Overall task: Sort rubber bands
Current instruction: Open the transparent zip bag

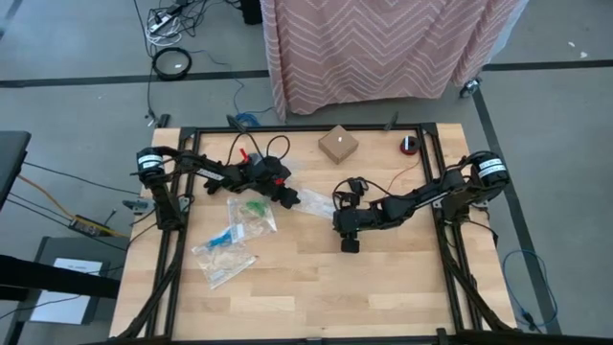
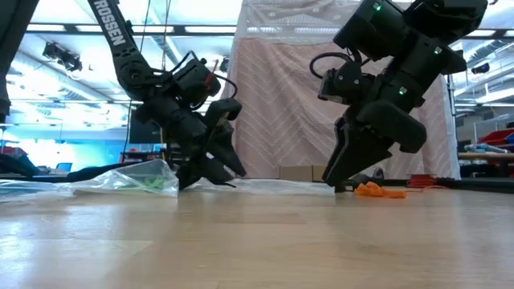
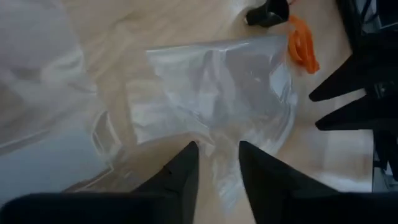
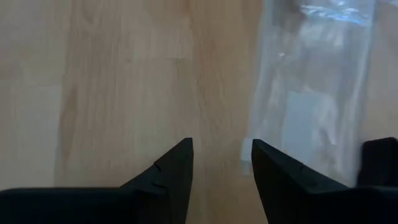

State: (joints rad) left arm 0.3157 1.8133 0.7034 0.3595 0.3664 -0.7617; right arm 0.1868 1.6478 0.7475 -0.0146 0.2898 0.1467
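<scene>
Now the left gripper (image 3: 214, 163) is working at the edge of an empty clear bag (image 3: 217, 87) in the middle of the high view; its fingers are standing apart with the plastic between them, but I cannot tell if they are really pinching it. The right gripper (image 4: 221, 163) is hanging released over bare wood, just beside the same bag. Orange rubber bands (image 2: 379, 190) are lying on the table near it — at the right of the low view. Green ones (image 1: 254, 206) are sitting inside another bag at center left. I judge the bagging step is in hand; next, the bag mouth needs holding wide for the orange bands.
</scene>
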